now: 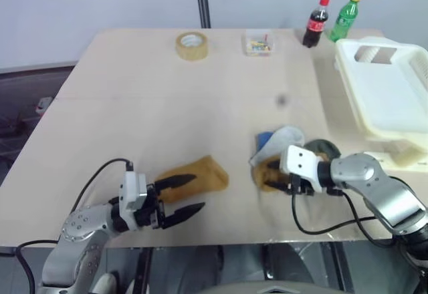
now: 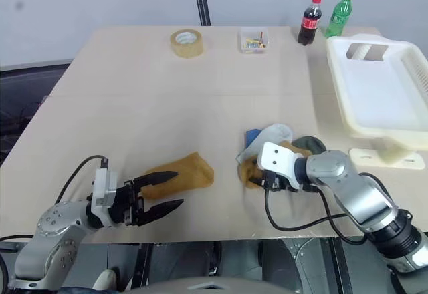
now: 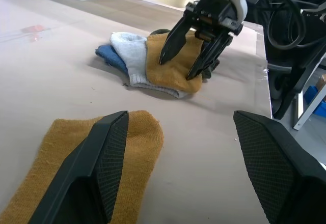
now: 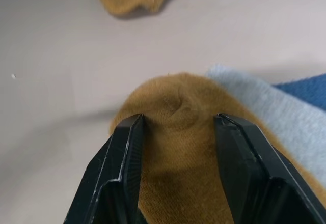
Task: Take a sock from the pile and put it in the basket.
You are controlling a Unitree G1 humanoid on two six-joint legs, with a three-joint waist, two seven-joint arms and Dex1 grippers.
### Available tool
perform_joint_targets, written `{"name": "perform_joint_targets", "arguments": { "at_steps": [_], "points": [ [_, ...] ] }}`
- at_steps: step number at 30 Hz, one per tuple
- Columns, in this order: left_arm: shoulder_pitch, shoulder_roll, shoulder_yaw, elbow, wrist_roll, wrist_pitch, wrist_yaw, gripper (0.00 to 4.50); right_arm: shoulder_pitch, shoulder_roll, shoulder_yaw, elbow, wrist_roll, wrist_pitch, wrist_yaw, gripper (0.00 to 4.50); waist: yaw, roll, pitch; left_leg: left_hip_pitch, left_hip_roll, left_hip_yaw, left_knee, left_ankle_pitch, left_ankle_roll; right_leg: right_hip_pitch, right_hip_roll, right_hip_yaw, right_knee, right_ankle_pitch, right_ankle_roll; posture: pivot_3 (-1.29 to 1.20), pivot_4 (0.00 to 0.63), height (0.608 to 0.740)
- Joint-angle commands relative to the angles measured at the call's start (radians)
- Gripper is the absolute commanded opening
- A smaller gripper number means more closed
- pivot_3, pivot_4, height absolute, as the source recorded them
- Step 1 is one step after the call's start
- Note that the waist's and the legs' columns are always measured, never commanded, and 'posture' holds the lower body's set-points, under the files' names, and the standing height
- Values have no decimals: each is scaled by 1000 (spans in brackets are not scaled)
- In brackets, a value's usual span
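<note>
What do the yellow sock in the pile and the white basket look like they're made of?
Sock: soft knit fabric, matte and fuzzy; fine stitches show and it bunches between the right gripper's fingers. Basket: probably moulded plastic, smooth cream-white with slotted sides and a cut-out handle.

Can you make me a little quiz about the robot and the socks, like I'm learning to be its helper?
1. True or false: the basket already has a sock in it.
2. Which sock is the right claw reaching onto in the pile? A) blue B) light grey C) mustard-yellow
3. Fill in: the left claw is wide ____ beside the lone yellow sock lying apart from the pile.

Key
1. False: no sock is visible in the basket.
2. C: its two fingers stand either side of a bump in the mustard-yellow sock, not clamped shut.
3. Open.
</note>
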Motion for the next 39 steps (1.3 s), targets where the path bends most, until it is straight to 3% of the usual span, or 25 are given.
{"name": "perform_joint_targets", "arguments": {
  "at_steps": [1, 4, 16, 20, 27, 36, 39],
  "points": [
    [7, -5, 6, -18, 1, -16, 3, 3488, -18, -2, -26, -14, 2, -18, 20, 1474, 0, 0, 0, 0, 0, 0, 0, 0, 0, 0, 0, 0, 0, 0, 0, 0, 150, 740],
    [12, -8, 5, -22, 3, -17, 6, 3488, -25, -1, -44, -25, 16, -19, 37, 117, 1, 0, 0, 0, 0, 0, 0, 0, 0, 0, 0, 0, 0, 0, 0, 0, 150, 740],
    [19, -15, 2, -33, 8, -11, 14, 3488, -99, 76, -124, -24, 135, 135, 14, 117, 0, 0, 0, 0, 0, 0, 1, 0, 0, 0, 0, 0, 1, 0, 0, 0, 150, 740],
    [13, -14, 1, -27, 8, -11, 11, 3488, -238, 155, -57, 155, 59, 120, -31, 117, -5, 0, 0, 0, 0, 0, 1, 0, 0, 0, 0, 0, 1, 0, 0, 0, 150, 740],
    [1, -12, 12, -14, 6, -17, 11, 3488, -514, 432, 63, 585, -67, 4, -85, 117, -12, 1, 0, 0, 0, 0, 2, 0, 0, -1, 1, 0, 2, 0, 0, 0, 150, 740],
    [38, -3, 67, -33, -3, -16, 23, 3488, -758, 789, 70, 1066, -137, -204, -119, 117, -14, 2, 2, -3, 0, 3, 1, 1, -1, -7, 1, 3, 8, 0, 0, 0, 150, 740],
    [62, -7, 81, -53, -6, -15, 34, 3488, -801, 841, 64, 1150, -154, -278, -101, 862, -10, 2, 2, -3, 0, 2, 1, 1, -2, -9, 1, 2, 9, 0, -1, 0, 150, 740]
  ]
}}
